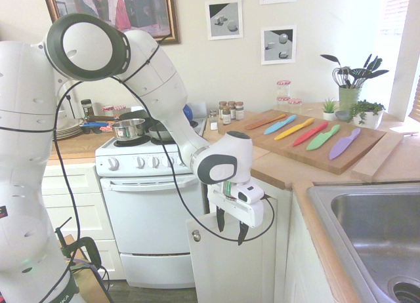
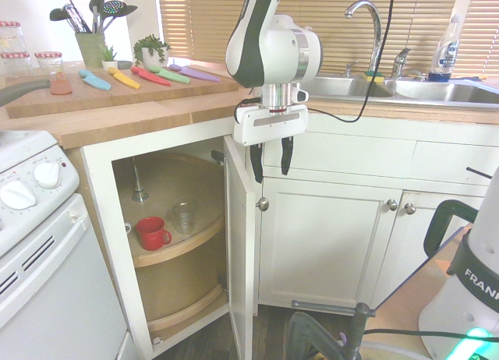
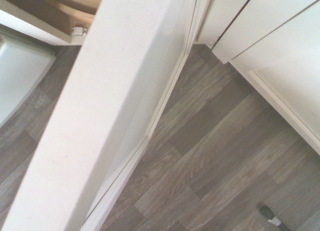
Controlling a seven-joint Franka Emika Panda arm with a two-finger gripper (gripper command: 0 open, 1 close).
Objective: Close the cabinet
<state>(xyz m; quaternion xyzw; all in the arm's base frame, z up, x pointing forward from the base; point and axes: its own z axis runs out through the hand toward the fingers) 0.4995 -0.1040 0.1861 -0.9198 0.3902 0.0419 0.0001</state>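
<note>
The cabinet [image 2: 105, 177] under the wooden countertop stands open. Its white door [image 2: 240, 251] is swung out towards the room and seen edge-on, with the round silver knob [image 2: 263, 204] on its outer face. The first exterior view shows that outer face of the door [image 1: 223, 267] and the knob [image 1: 195, 235]. My gripper [image 2: 271, 161] points straight down beside the door's outer face, near the middle of its top edge. Its black fingers [image 2: 256, 164] are apart with nothing between them, and the gripper [image 1: 231, 227] is open. The wrist view looks down along the door's top edge [image 3: 90, 121].
Inside the cabinet, a round wooden shelf [image 2: 175, 251] holds a red mug [image 2: 153, 233] and a clear glass [image 2: 184, 217]. A white stove [image 1: 147, 204] stands beside the cabinet. Shut cabinet doors [image 2: 327, 243] sit under the sink [image 1: 384, 227]. The floor is grey wood [image 3: 225, 151].
</note>
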